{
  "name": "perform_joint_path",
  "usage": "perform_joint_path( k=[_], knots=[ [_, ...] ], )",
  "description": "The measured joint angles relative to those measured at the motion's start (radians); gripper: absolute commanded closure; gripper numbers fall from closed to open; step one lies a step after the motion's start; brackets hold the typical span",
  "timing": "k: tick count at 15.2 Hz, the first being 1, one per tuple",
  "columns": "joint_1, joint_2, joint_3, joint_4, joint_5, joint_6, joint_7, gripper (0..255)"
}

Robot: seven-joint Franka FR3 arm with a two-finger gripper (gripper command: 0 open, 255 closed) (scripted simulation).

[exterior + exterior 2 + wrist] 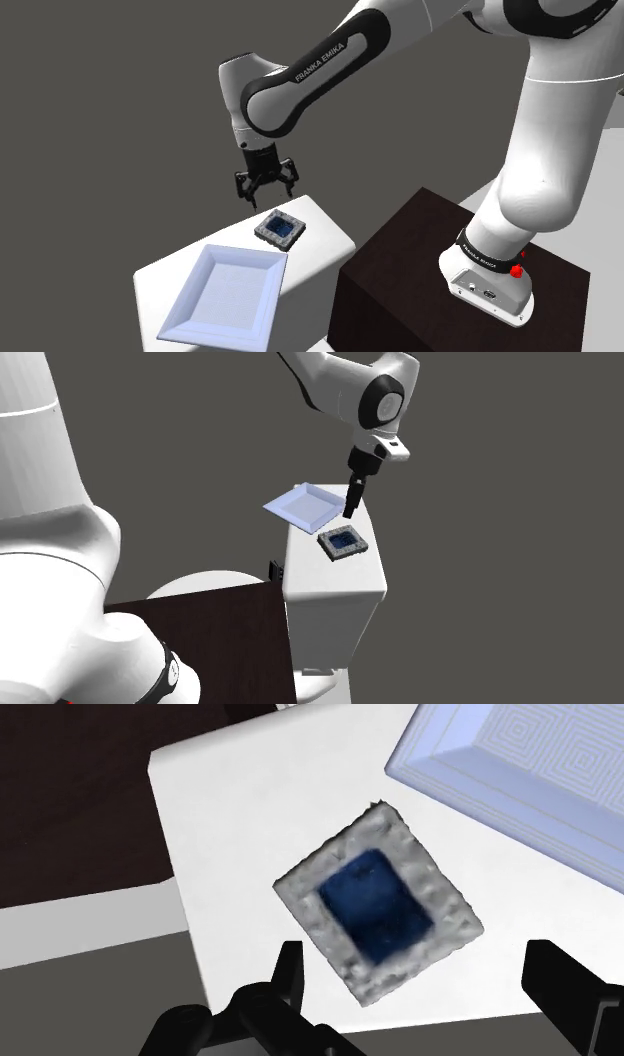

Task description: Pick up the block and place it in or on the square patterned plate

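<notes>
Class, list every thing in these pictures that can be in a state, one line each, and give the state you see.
plate: upright on the table, empty.
block: lying flat on the table, apart from the plate, not gripped.
pincer: open, above the block, holding nothing.

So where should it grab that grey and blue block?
Probably from straight above, closing on two opposite grey sides. The block lies flat and low on the table, so only its thin sides offer a hold. It sits turned against the table's edge, so the open gripper above it would likely need to line up with those sides.
</notes>
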Motion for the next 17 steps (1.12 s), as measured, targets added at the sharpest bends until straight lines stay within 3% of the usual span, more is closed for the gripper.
perform_joint_path(
  k=[5, 12, 13, 17],
  knots=[
    [-0.097, 0.053, 0.115, -0.035, -0.062, 0.054, -0.137, 0],
    [-0.213, 0.101, 0.241, -0.042, -0.134, 0.065, -0.158, 0],
    [-0.229, 0.105, 0.258, -0.043, -0.142, 0.063, -0.157, 255],
    [-0.244, 0.112, 0.275, -0.039, -0.15, 0.055, -0.149, 255]
  ],
)
